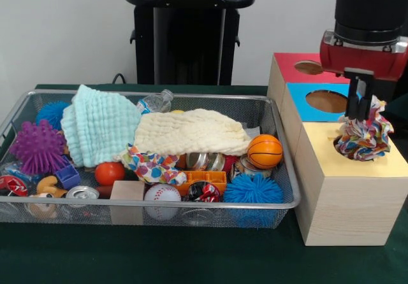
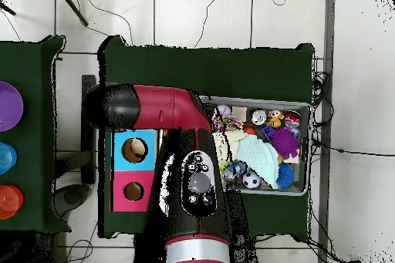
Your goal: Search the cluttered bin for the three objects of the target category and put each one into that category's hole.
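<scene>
My gripper [image 1: 359, 104] hangs over the yellow-topped section [image 1: 382, 163] of the wooden box, shut on the top of a bunched, multicoloured patterned cloth [image 1: 364, 136]. The cloth's lower end sits in the yellow section's hole. In the wire bin [image 1: 210, 205] lie a mint green cloth [image 1: 99, 128], a cream cloth [image 1: 191, 131] and another patterned cloth [image 1: 150, 166], spread over the clutter. In the overhead view my arm [image 2: 189, 175] covers the gripper and the yellow hole; the bin [image 2: 307, 148] shows to its right.
The box also has a blue section with a hole [image 1: 326, 100] and a red one with a hole [image 1: 308, 67]. The bin holds spiky balls, a small basketball [image 1: 264, 151], a baseball [image 1: 162, 195], cans, a wooden block [image 1: 127, 198] and a bottle.
</scene>
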Tool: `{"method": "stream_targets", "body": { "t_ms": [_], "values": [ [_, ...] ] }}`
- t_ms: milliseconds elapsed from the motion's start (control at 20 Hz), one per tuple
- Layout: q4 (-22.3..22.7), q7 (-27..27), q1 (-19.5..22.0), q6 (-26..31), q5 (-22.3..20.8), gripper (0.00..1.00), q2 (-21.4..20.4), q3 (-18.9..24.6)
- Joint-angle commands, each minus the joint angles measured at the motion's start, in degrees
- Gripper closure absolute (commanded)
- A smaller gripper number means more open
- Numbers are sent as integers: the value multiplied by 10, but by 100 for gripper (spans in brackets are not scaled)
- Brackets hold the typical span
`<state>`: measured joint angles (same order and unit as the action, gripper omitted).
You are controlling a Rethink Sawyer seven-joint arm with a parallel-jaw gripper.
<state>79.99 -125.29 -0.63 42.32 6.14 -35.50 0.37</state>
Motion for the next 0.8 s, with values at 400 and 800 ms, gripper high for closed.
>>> {"method": "stream_targets", "body": {
  "t_ms": [400, 800],
  "values": [
    [18, -21, 27, 53, 19, 100, 13, 48],
    [17, -3, 39, 39, 11, 100, 21, 55]
  ]
}}
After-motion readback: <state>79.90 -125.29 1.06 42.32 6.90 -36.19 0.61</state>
